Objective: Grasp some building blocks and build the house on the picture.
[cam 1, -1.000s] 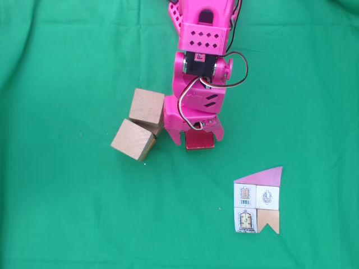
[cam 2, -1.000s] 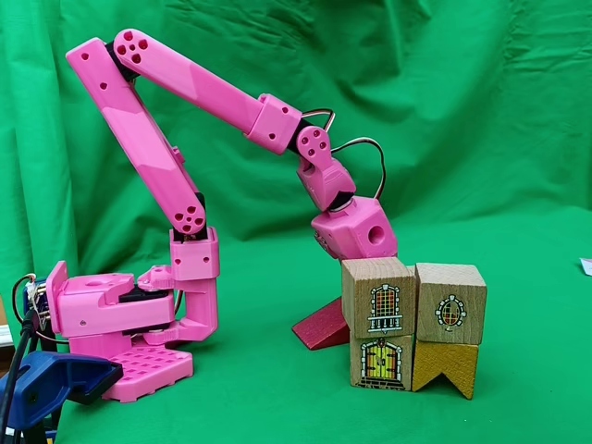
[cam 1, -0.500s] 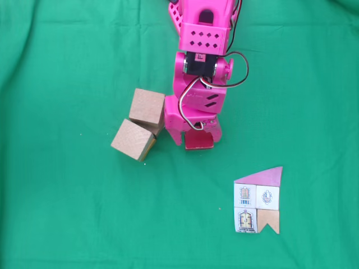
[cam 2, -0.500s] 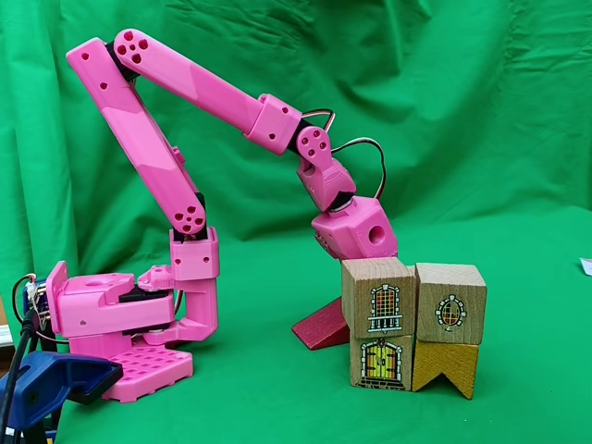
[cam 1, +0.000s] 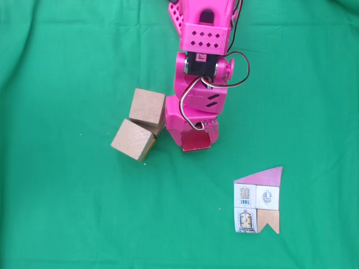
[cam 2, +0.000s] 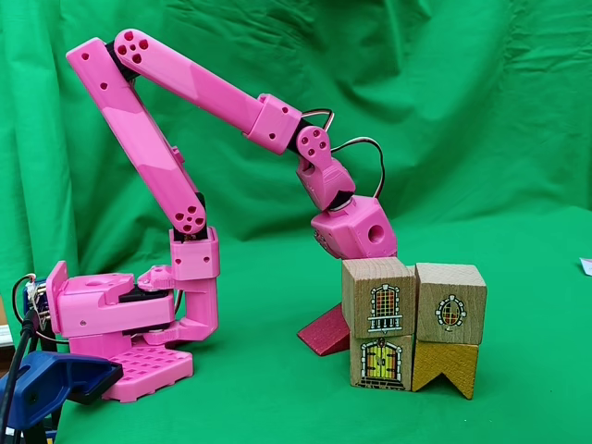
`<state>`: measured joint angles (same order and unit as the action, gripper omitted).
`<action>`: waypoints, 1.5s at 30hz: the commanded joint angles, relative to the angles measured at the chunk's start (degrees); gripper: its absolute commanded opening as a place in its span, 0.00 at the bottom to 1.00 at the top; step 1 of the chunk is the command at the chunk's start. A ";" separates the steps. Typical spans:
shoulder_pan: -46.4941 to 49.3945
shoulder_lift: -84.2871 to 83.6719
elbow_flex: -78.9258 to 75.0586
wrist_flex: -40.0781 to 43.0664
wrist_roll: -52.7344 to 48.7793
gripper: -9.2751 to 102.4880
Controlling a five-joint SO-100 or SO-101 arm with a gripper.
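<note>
Fixed view: tool (cam 1: 196, 138) clamps red slab (cam 1: 196, 142) just beside cubes (cam 1: 147, 106).

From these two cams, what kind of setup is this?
Probably a hobby or home tabletop robot demo rig, not a factory cell. Green cloth covers the table and backdrop, a pink 3D-printed-looking arm sits on it, and toy wooden cubes lie near a paper house picture.
</note>
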<state>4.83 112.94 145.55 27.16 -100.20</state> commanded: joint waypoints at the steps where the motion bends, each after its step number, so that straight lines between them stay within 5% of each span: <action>1: -1.23 2.11 -2.20 -0.62 -0.09 0.25; 22: -13.01 20.83 -2.20 -0.62 0.62 0.26; 45: -9.14 38.06 -6.59 -0.62 0.70 0.26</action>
<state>-6.33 149.33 143.61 27.25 -99.58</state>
